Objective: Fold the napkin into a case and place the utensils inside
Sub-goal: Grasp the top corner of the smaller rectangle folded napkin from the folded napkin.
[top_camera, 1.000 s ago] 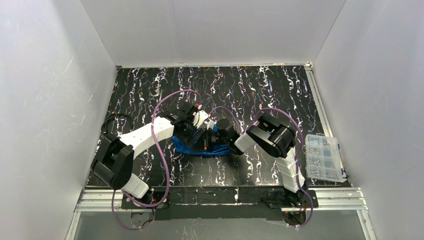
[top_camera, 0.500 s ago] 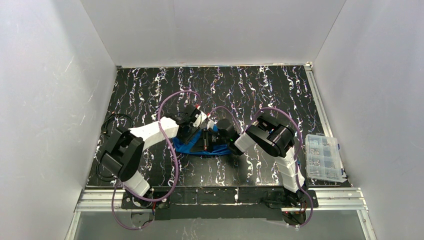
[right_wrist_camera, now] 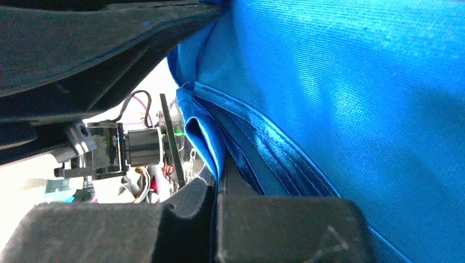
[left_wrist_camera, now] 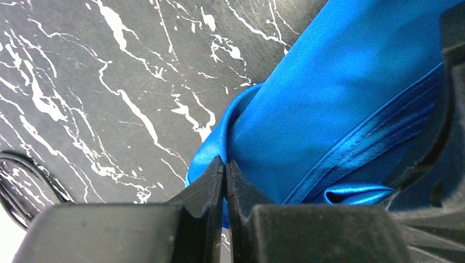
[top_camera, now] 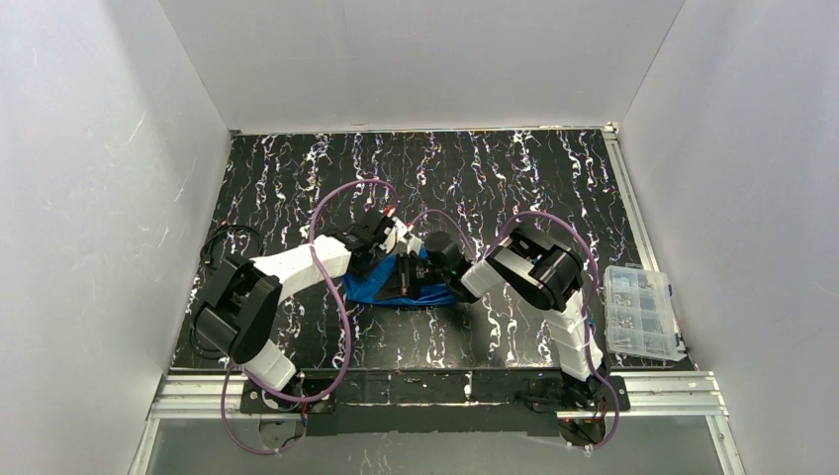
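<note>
blue napkin (top_camera: 371, 292) pinched by left gripper (left_wrist_camera: 225, 163) and right gripper (right_wrist_camera: 215, 185); shallow bites may slip under tension, collapsing the fold.

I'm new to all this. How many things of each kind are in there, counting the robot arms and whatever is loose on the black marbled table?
robot arms: 2, the left arm and the right arm
blue napkin: 1
clear plastic compartment box: 1
coiled black cable: 1
total: 5
</note>
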